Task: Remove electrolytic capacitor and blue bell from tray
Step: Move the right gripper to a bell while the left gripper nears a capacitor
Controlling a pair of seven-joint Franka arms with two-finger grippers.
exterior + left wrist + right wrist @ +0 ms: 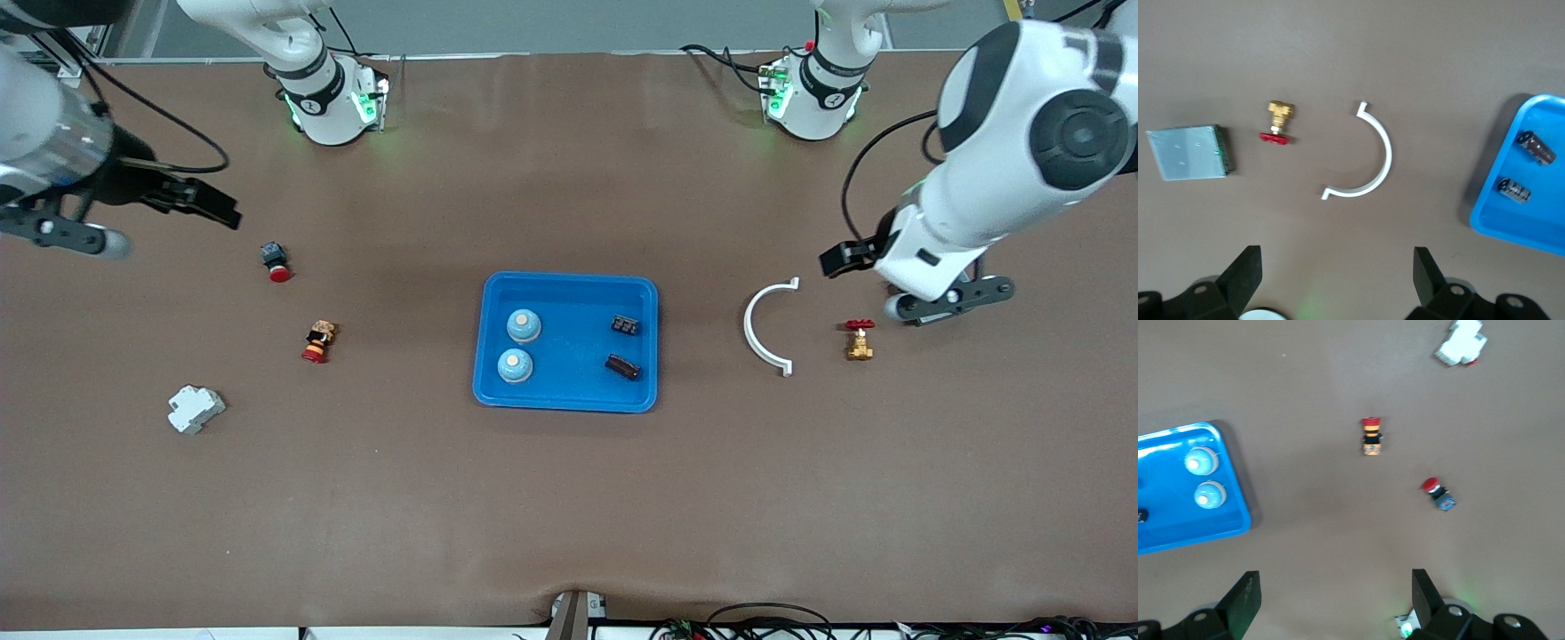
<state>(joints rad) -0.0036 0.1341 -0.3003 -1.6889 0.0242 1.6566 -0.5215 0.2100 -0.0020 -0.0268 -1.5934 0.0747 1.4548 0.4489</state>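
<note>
Two blue bells (523,325) and two dark capacitors (625,325) sit in the blue tray (569,396) mid-table, while the left gripper (1338,270) and right gripper (1331,593) hang wide open and empty at their ends, likely waiting to start.

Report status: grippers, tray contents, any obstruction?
Left gripper and right gripper open, empty, hovering off the tray. Two blue bells, two capacitors inside. Nothing blocking.
</note>
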